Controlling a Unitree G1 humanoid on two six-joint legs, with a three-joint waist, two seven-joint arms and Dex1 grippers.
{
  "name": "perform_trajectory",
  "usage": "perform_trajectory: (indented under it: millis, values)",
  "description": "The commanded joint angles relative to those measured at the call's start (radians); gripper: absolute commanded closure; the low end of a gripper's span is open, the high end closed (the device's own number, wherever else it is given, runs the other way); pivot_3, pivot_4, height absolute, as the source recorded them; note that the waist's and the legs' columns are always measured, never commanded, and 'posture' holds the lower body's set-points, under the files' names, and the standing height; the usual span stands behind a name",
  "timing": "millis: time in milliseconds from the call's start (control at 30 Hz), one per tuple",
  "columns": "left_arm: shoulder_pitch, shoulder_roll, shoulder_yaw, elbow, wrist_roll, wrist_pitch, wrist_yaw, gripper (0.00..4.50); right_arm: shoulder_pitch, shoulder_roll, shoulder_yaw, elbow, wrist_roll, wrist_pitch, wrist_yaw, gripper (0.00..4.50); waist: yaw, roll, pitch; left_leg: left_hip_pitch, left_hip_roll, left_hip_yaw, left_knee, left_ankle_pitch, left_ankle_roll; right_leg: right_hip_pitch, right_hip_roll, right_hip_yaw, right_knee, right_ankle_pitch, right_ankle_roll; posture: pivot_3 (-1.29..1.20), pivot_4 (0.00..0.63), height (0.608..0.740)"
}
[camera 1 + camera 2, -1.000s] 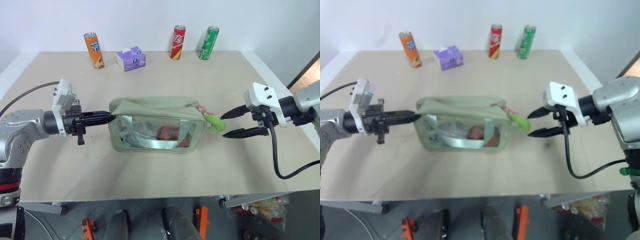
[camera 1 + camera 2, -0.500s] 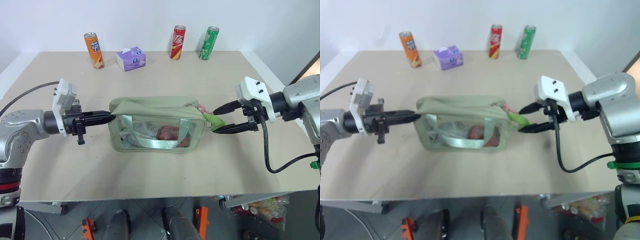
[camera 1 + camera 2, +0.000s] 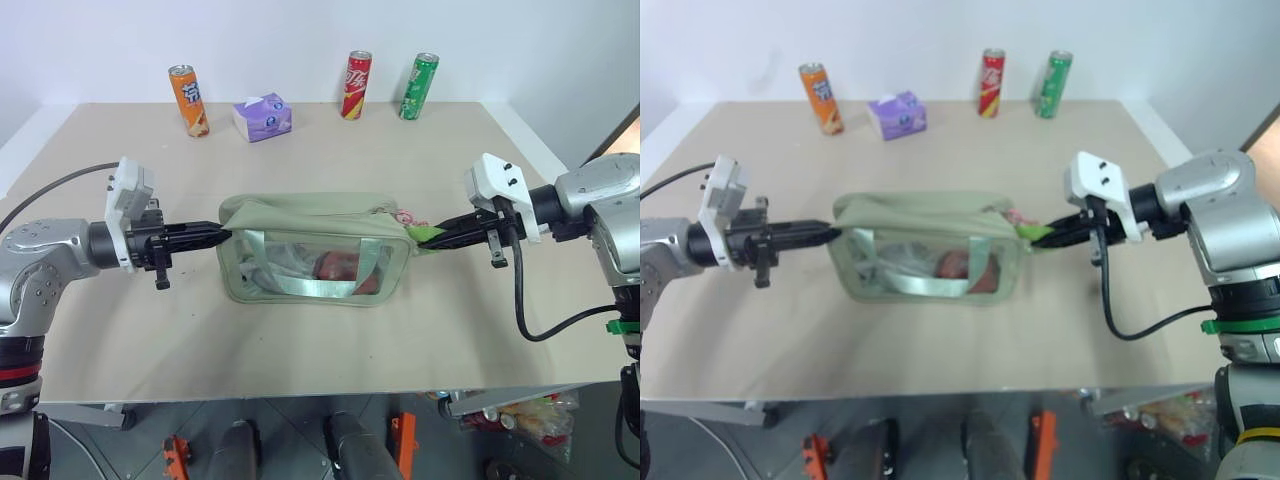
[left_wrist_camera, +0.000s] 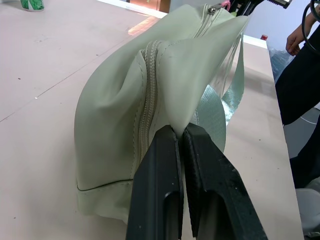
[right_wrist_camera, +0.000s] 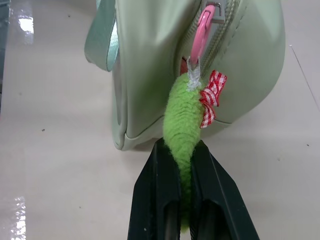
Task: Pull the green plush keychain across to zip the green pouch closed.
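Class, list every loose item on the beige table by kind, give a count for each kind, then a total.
Drink cans: 3 (orange can, red can, green can)
Purple tissue pack: 1
Pale green fabric pouch with clear front panel: 1
Lime-green plush keychain on the pouch's zipper: 1
Total: 6

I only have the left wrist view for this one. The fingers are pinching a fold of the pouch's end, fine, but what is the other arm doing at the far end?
Observer: The right gripper is shut on the green plush keychain.
Reviewer: Is the keychain attached to the zipper?
Observer: Yes, a pink clasp links it to the zipper of the green pouch.
Reviewer: Anything else on the table?
Observer: Three cans and a purple tissue pack stand along the far edge, apart from the pouch.
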Motion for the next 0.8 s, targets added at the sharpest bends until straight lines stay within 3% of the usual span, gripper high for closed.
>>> perform_trajectory:
  millis: [33,533,800]
  values:
    - [-0.003,0.015,0.03,-0.025,-0.012,0.001,0.001,4.5,0.01,-0.044,-0.01,0.032,-0.042,-0.046,0.001,4.47,0.0,0.0,0.0,0.0,0.0,0.0,0.0,0.0,0.0,0.0,0.0,0.0,0.0,0.0,0.0,0.0,0.15,0.74]
    - [-0.004,0.011,0.026,-0.021,-0.008,-0.004,-0.007,4.5,0.089,-0.08,-0.001,0.112,-0.136,-0.164,-0.036,4.47,0.0,0.0,0.0,0.001,0.0,0.0,0.0,0.0,0.0,0.001,0.0,0.0,0.0,0.0,0.0,0.0,0.15,0.74]
    - [-0.006,0.017,0.027,-0.018,-0.008,-0.002,-0.012,4.5,-0.086,-0.076,-0.083,0.172,-0.043,-0.085,-0.021,4.47,0.0,0.0,0.0,0.001,0.0,0.0,0.001,0.0,0.0,0.001,0.0,0.0,0.0,0.001,0.0,0.0,0.15,0.74]
